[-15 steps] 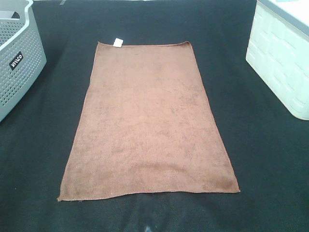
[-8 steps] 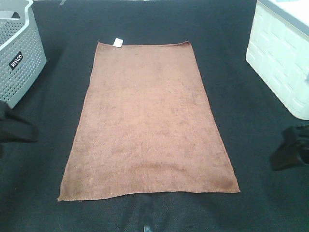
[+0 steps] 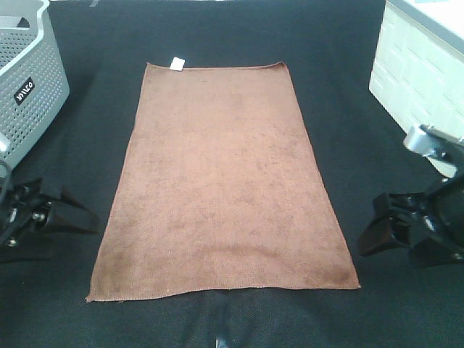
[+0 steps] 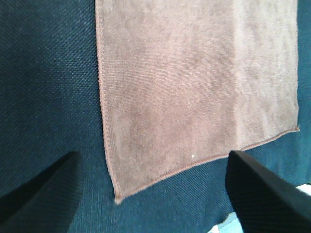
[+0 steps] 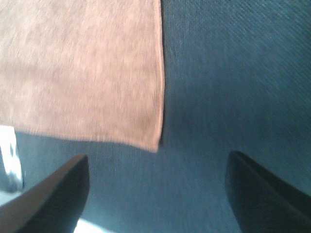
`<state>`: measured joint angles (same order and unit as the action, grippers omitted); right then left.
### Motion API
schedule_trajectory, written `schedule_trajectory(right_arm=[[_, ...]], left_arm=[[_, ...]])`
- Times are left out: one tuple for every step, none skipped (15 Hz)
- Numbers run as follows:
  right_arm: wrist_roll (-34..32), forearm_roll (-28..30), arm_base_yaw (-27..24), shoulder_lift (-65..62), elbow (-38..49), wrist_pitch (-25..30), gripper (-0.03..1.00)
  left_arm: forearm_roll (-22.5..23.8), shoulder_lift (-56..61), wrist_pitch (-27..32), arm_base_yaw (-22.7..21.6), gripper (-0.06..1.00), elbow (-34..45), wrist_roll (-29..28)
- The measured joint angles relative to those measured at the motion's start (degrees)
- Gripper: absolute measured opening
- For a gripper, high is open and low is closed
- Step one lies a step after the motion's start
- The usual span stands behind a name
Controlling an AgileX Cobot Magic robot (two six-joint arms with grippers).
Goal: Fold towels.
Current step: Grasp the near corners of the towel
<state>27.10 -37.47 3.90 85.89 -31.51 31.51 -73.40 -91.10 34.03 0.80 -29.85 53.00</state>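
Note:
A rust-brown towel (image 3: 221,181) lies flat and unfolded on the black table, with its small white tag (image 3: 176,64) at the far short edge. My left gripper (image 3: 76,216) is open and empty just left of the towel's near left part. My right gripper (image 3: 373,225) is open and empty just right of the near right corner. The left wrist view shows the towel's near left corner (image 4: 118,198) between the open fingers (image 4: 43,189). The right wrist view shows the near right corner (image 5: 154,145) between the open fingers (image 5: 252,194).
A grey perforated basket (image 3: 29,80) stands at the far left. A white crate (image 3: 420,80) stands at the far right. The black cloth table (image 3: 217,32) surrounds the towel on all sides.
Both arms have come into view from the sides and moved inward toward the towel's near corners. The towel has not moved.

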Motion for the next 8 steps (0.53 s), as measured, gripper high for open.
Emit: schedule_trajectory(right_arm=[[4.2,-3.8,0.0,3.3,-0.1,-1.7,0.73],[7.4,-6.6,0.0,5.5,-0.2,-2.0,0.73],[10.4,-9.1,0.0,7.7,-0.7,-2.0,0.73],[12.8,-11.1,0.0,9.6,-1.5,-1.9,0.73],[14.5,-12.9,0.0,11.5,-2.3,-1.9,0.73],[15.8,-14.7,0.0,13.7,-3.1,-1.9,0.73],[16.9,-15.8,0.0,15.6,-3.8,-1.4,0.73],[17.3,-17.9,0.0,18.1,-5.5,0.5,0.73]], left_arm=[[-3.6,-2.9,-0.1,0.0,0.76,-0.1,3.6],[-5.9,-5.0,-0.1,0.0,0.76,-0.1,5.6],[-7.4,-6.8,-0.1,0.0,0.76,-0.1,7.6],[-8.7,-8.6,-0.1,0.0,0.76,-0.1,9.3],[-10.0,-10.5,-0.1,0.0,0.76,-0.1,10.9],[-11.2,-12.2,-0.2,0.5,0.76,-0.1,12.3],[-13.1,-13.5,0.1,1.4,0.76,-0.3,14.2],[-16.4,-15.0,0.7,3.6,0.75,-0.9,16.2]])
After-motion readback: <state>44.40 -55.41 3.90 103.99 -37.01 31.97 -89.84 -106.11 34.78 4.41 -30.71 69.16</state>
